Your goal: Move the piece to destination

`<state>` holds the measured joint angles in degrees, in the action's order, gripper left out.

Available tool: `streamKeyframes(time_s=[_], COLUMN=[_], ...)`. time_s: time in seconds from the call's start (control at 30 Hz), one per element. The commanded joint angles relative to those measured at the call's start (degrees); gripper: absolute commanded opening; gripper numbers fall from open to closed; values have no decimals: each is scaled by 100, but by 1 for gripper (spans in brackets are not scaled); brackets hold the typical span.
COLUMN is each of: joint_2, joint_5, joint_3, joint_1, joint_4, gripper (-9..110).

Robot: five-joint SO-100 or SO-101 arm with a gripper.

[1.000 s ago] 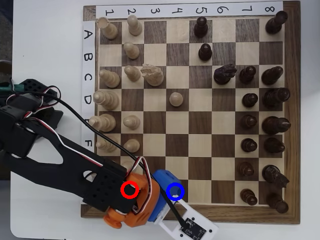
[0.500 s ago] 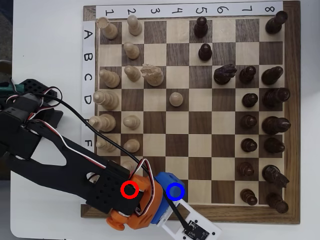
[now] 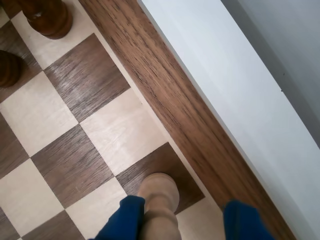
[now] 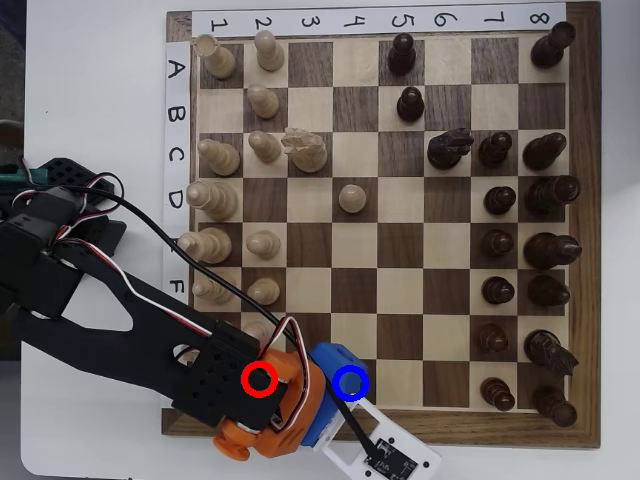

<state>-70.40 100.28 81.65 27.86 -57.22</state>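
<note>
In the wrist view the piece point(image 3: 159, 200), a cream pawn, stands on a dark square point(image 3: 145, 167) in the row next to the board's frame. My gripper point(image 3: 182, 224) is open around it. The left blue finger point(image 3: 122, 220) touches the pawn and the right blue finger point(image 3: 245, 220) is a clear gap away. In the overhead view the arm's orange and blue gripper body point(image 4: 300, 400) covers the pawn at the board's bottom edge. The blue ring marks the destination point(image 4: 371, 372), a dark square half hidden under the gripper body. A red ring point(image 4: 260, 379) lies over the arm to its left.
Dark pieces point(image 3: 47, 17) stand further along the edge row in the wrist view, beside the brown frame point(image 3: 170, 90) and the white table point(image 3: 240, 85). Overhead, cream pieces point(image 4: 263, 243) fill the left columns, dark ones point(image 4: 497, 292) the right, and a lone cream pawn point(image 4: 351, 197) stands mid-board.
The arm shifted slightly toward the board's bottom edge between the oldest frame and half a second ago. It has stayed still since.
</note>
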Motion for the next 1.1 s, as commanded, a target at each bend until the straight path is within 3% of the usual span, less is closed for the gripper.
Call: streamKeyframes(time_s=[0.0, 0.3, 0.6, 1.07], joint_2=[-360, -853, -1705, -4140], joint_5=[1063, 1371, 1063, -1608], joint_3=[-1362, -1687, -1714, -1652], joint_1=[-246, -615, -668, 114], joint_4=[-105, -545, -826, -896], gripper=[26, 24, 25, 20])
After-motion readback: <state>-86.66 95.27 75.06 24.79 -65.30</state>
